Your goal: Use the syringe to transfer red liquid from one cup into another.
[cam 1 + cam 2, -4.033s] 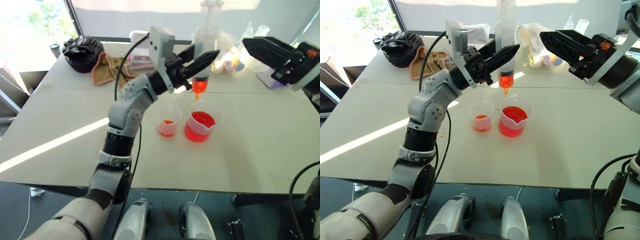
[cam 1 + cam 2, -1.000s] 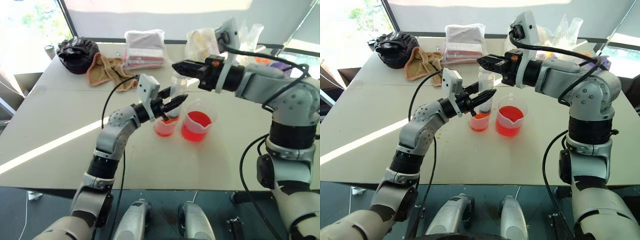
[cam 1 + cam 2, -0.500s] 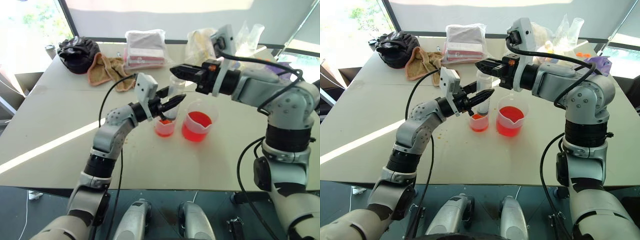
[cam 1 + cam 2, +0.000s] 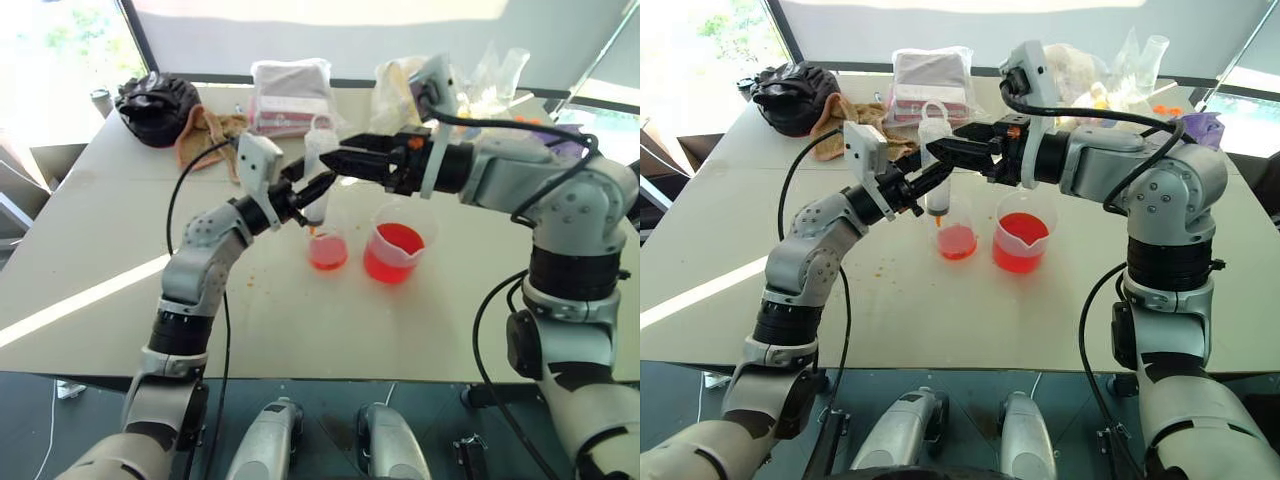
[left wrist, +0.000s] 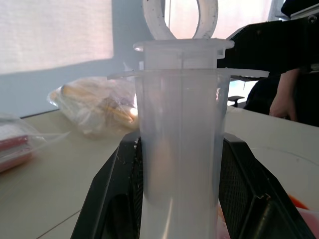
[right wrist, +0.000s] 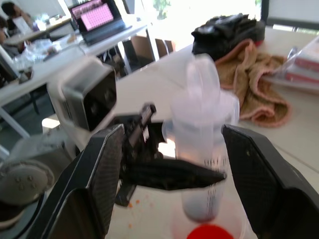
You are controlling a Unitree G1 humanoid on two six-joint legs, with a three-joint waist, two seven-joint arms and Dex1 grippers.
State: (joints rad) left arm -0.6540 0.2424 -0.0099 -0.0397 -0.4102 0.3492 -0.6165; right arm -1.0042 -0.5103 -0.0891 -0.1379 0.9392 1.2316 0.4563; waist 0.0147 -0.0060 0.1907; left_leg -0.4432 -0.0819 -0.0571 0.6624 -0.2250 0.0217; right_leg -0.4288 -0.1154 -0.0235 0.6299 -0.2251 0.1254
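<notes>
Red liquid is seen in both the beaker [image 4: 398, 250] and the small cup [image 4: 328, 247], so at least one transfer is judged done. The syringe [image 4: 934, 160], clear-barrelled and seemingly emptied, is held upright above the cup at frame centre, clamped in the left tool [image 4: 923, 186]. The right tool [image 6: 169, 174] is spread apart around its plunger end.

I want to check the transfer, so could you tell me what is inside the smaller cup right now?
The smaller cup holds a shallow layer of red liquid; the syringe tip hangs just above it. Its exact level cannot be read.
</notes>
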